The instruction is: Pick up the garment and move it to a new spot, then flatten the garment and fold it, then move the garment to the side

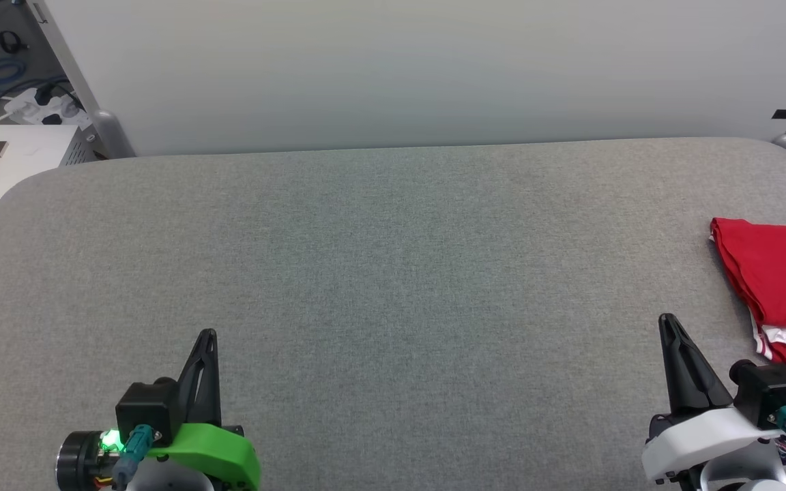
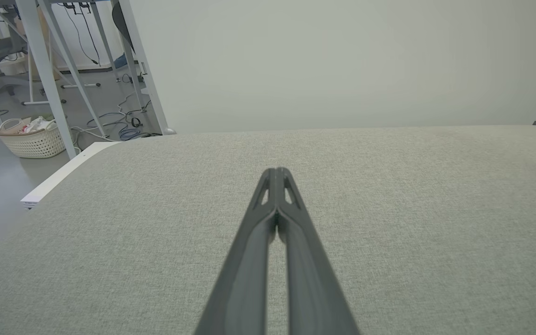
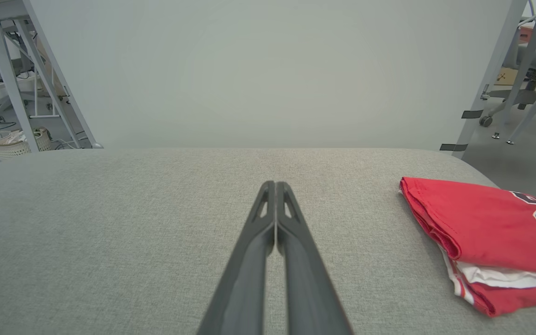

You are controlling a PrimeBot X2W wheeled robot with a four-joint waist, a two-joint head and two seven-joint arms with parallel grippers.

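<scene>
A broad table (image 1: 393,273) covered in grey cloth spreads out in front of me, with a plain pale wall (image 1: 400,68) standing behind its far edge. The shirt (image 1: 782,279) lies folded at the table's right end, cut off by the right edge of my head view. It is red on top, and a white layer and striped trim peek out between the folds at its near end. My right wrist view shows dark lettering on its upper face. My right gripper (image 1: 667,319) sits near the shirt's near-left corner but apart from it, fingers pressed together on nothing. My left gripper (image 1: 207,334) is well away at the lower left, also closed and empty. Past the table's left end, a white basket (image 2: 33,139) stands on the floor.
</scene>
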